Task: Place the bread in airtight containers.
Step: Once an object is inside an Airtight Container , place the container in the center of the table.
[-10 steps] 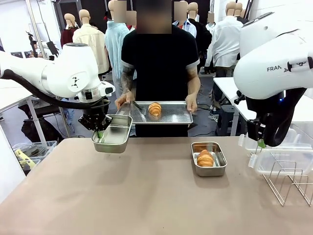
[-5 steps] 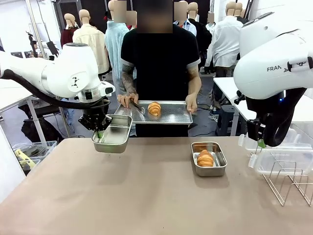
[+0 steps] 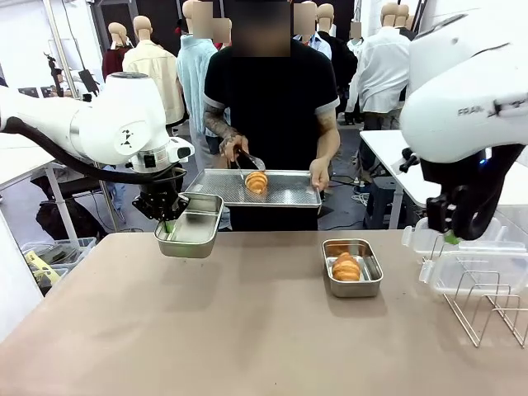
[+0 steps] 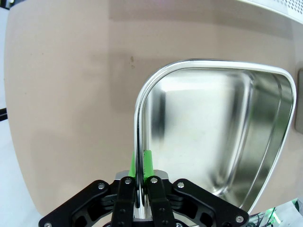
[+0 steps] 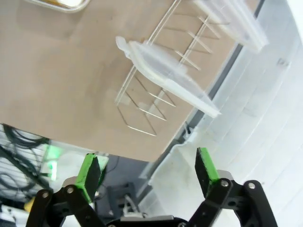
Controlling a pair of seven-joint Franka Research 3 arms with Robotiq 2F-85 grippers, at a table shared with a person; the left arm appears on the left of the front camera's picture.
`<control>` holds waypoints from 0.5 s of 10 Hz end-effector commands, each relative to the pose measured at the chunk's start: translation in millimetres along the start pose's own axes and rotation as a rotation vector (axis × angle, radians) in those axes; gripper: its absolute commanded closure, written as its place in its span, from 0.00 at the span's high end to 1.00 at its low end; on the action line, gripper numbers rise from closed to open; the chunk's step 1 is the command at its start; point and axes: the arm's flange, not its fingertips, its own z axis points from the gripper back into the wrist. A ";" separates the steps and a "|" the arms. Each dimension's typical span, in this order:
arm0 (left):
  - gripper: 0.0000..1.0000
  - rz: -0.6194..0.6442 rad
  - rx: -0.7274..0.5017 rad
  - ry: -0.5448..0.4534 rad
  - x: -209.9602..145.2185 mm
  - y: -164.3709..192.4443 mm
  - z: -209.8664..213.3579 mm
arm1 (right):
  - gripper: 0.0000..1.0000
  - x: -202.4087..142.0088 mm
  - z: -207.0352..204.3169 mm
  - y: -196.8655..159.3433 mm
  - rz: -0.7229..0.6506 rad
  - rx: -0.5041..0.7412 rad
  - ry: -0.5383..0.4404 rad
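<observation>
Holding an empty steel pan [image 3: 191, 228] by its rim, the left gripper [image 4: 141, 163] is clamped tight, with the pan lifted above the table [image 3: 247, 346] near the person. One croissant roll [image 3: 346, 266] sits in the second pan [image 3: 373, 271]. The other roll [image 3: 256, 182] lies on the perforated tray [image 3: 289, 192], tongs [image 3: 247, 159] at it. The right gripper [image 5: 149, 165] is spread wide and empty above the clear lids [image 5: 165, 78]. Seemingly left: one roll, both lids.

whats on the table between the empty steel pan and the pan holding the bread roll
Nothing: front view shows bare beige tabletop between empty steel pan and filled pan.
</observation>
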 end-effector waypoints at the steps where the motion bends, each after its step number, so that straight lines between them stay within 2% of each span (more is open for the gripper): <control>1: 0.00 -0.002 -0.004 -0.017 0.2 1.6 3.6 | 1.00 -32.2 25.9 -42.0 0.170 -0.033 -0.007; 4: 0.00 -0.002 -0.004 -0.017 0.2 1.6 3.6 | 1.00 -41.6 42.4 -101.8 0.696 -0.094 0.084; 5: 0.00 -0.002 -0.004 -0.017 0.2 1.6 3.6 | 1.00 -33.6 41.7 -130.4 0.838 -0.096 0.066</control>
